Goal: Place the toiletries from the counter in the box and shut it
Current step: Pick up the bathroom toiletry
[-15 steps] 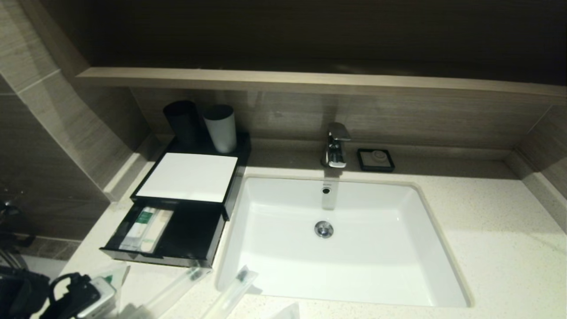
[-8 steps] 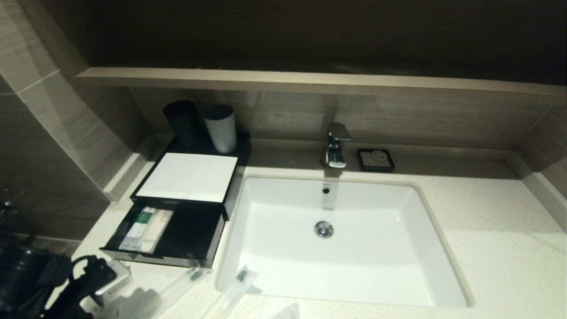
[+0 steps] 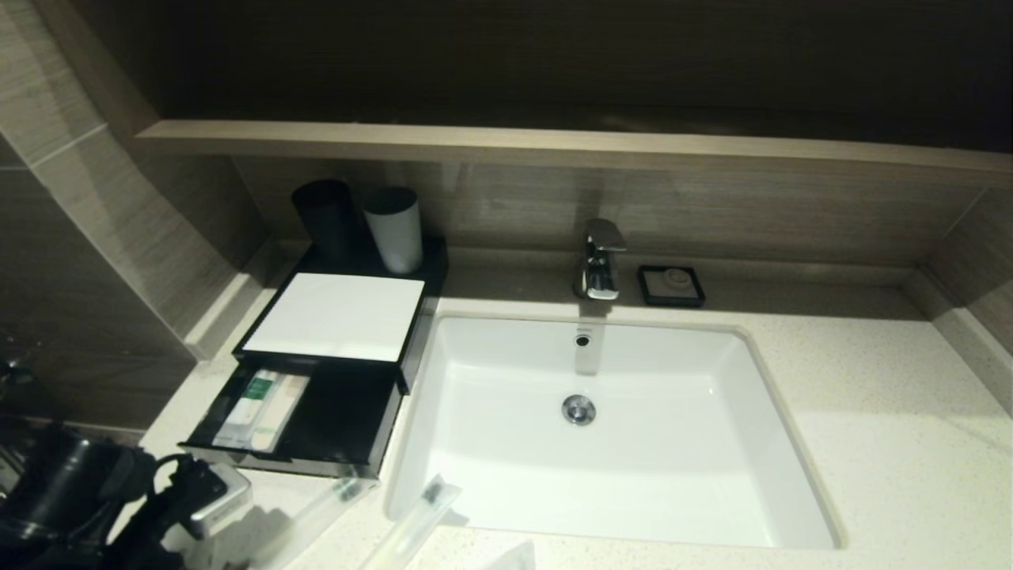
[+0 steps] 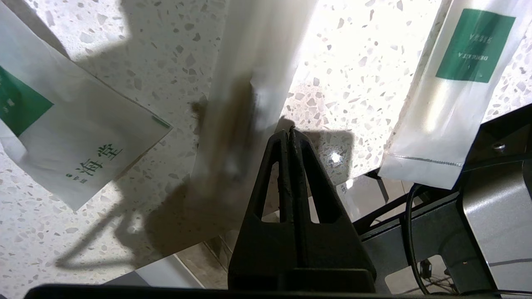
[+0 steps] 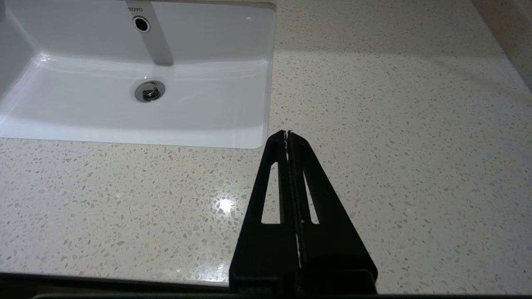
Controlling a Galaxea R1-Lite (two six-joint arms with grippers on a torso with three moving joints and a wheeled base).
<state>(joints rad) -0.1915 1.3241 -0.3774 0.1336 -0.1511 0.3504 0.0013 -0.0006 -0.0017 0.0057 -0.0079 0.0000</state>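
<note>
Hanging low at the near-left corner of the table (image 3: 870, 412), the left claw (image 4: 289, 132) has its two black fingers pressed together with nothing between them. In the left wrist view it sits just above the speckled stone, with a small white packet (image 4: 79, 137) bearing a green mark to one side, a long slim see-through sleeve (image 4: 245, 83) with a dark end right beside the fingertips, and a second white sleeve (image 4: 453, 91) with a green label on the other side. All three lie flat on the table, apart from one another.

Further right in the head view, the black box (image 3: 336, 317) with its white top stands on the table against the wall, beside the sink (image 3: 506, 475). Its drawer (image 3: 348, 427) is pulled out toward the robot, and two packets (image 3: 261, 408) lie side by side in its left half. A black cup (image 3: 324, 218) and a white cup (image 3: 393, 228) stand on the back of the box, behind its white top. Two more long sleeves (image 3: 419, 514) rest on the table near the sink's front-left corner.

A tap (image 3: 600, 260) and a small black soap dish (image 3: 671, 285) sit behind the sink.

At the right, the right claw (image 5: 287, 133) hovers over bare table beside the sink, fingers closed on nothing.
</note>
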